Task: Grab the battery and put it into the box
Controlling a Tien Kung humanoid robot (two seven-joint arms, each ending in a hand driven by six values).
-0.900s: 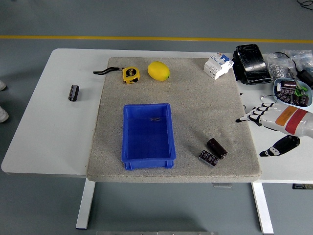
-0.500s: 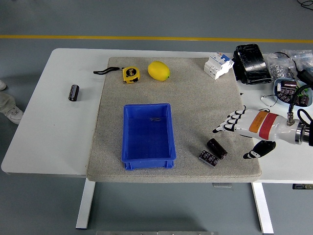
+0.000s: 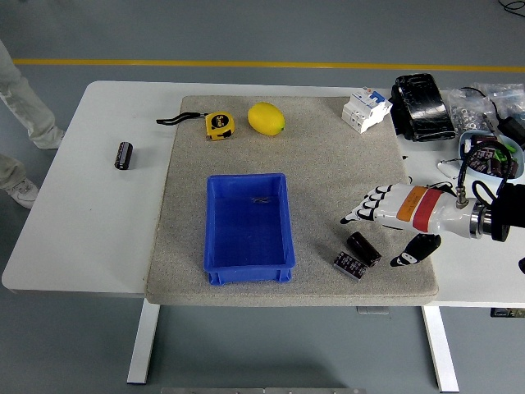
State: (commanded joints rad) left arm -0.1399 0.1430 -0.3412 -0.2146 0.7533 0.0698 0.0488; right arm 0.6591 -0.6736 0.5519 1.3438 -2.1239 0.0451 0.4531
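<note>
Battery [image 3: 362, 248]: short dark cylinder, near black with a brownish sheen, lying on its side on the grey mat [image 3: 328, 164], near the mat's front right corner. Its long axis runs diagonally, upper left to lower right. Just beside it, toward the near edge, lies a small flat black module [image 3: 349, 264] with pale markings; whether the two touch cannot be told.

Right hand [image 3: 394, 212]: comes in from the right edge, white shell with black finger joints and an orange-and-red band at the wrist. Fingers [image 3: 361, 213] are extended and spread toward the left, holding nothing. The fingertips sit above and slightly left of the battery in the picture, near it but apart. The thumb [image 3: 413, 250] hangs lower, to the battery's right, also apart. The battery lies in the gap between fingers and thumb as seen from above, ungrasped.

Blue box [image 3: 248, 271]: rectangular, open top, in the mat's front centre, well left of the battery. No battery inside it.

A second dark cylinder [image 3: 123, 154] lies on the bare white table [image 3: 90, 230], left of the mat, well apart from the hand.

Far side of mat: yellow tape measure [image 3: 218, 125] with black strap, yellow lemon [image 3: 266, 119], white breaker [image 3: 366, 108]. The table's right end holds a black pack [image 3: 420, 107] and a bowl of parts [image 3: 492, 153].

A person's pale trouser leg and shoe [image 3: 20, 123] show at the left edge.
</note>
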